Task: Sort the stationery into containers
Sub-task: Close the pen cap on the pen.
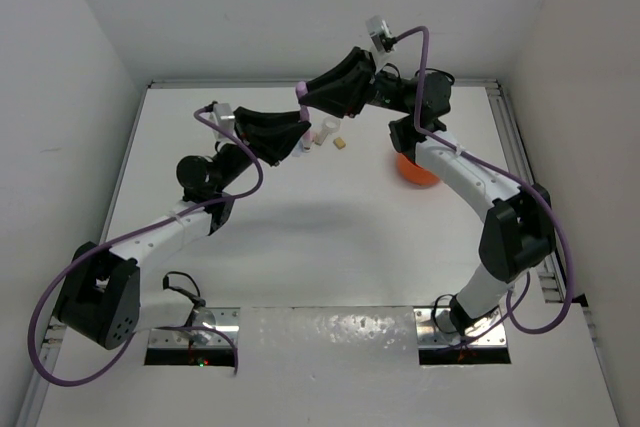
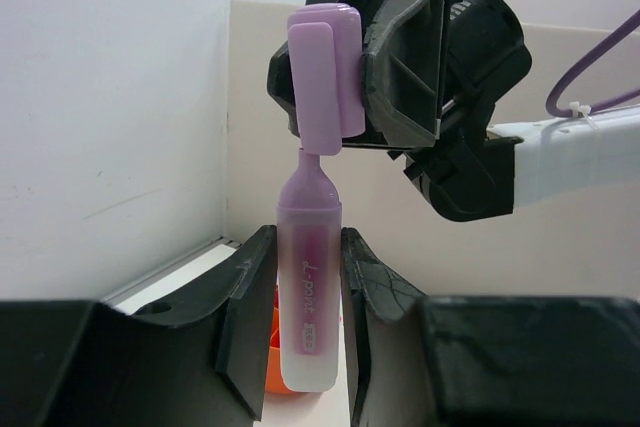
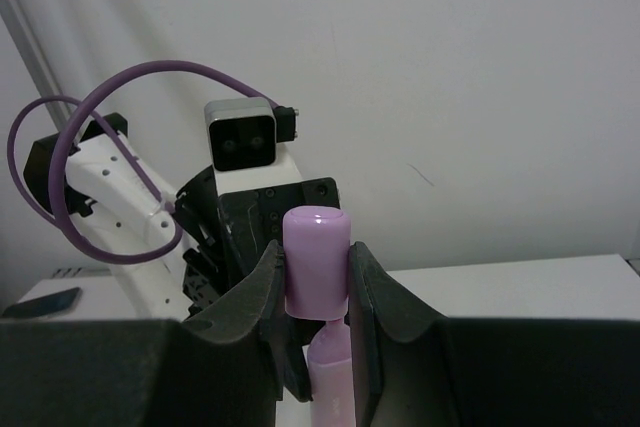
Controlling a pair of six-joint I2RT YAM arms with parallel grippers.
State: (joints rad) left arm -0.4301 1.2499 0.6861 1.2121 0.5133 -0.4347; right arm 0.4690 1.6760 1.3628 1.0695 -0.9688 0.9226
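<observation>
My left gripper is shut on the frosted lilac body of a highlighter and holds it upright, tip up. My right gripper is shut on the matching lilac cap, which also shows in the left wrist view. The cap sits right over the highlighter's narrow tip, whose neck still shows between them. The body appears below the cap in the right wrist view. In the top view both grippers meet above the far middle of the table. The orange tub lies partly hidden under the right arm.
A tan block and a small pink and white piece lie on the white table just right of the grippers. White walls enclose the table at the back and on both sides. The orange tub also shows behind the highlighter.
</observation>
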